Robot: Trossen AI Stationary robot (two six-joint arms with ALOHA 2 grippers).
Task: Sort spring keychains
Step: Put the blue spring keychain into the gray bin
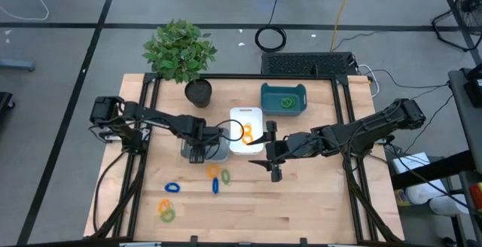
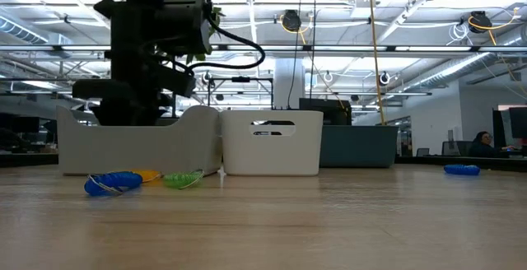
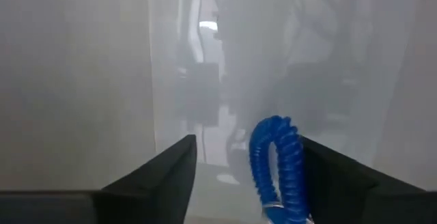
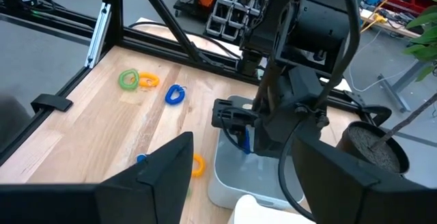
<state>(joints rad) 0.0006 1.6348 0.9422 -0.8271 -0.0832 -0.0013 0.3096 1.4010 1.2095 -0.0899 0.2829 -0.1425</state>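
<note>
Left gripper (image 3: pixel 242 176) is hanging over grey tray (image 1: pixel 220 155), fingers spread, blue keychain (image 3: pixel 276 166) sitting loose between them. Right gripper (image 1: pixel 274 170), at 3 o'clock, is waiting open.

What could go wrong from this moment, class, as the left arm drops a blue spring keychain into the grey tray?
1. The blue keychain sits against one finger of the open left gripper inside the grey tray; it might snag and lift back out.
2. The right gripper hangs close beside the white tray, so the arms could bump.
3. The loose keychains lie near the trays and could get swept aside.
</note>
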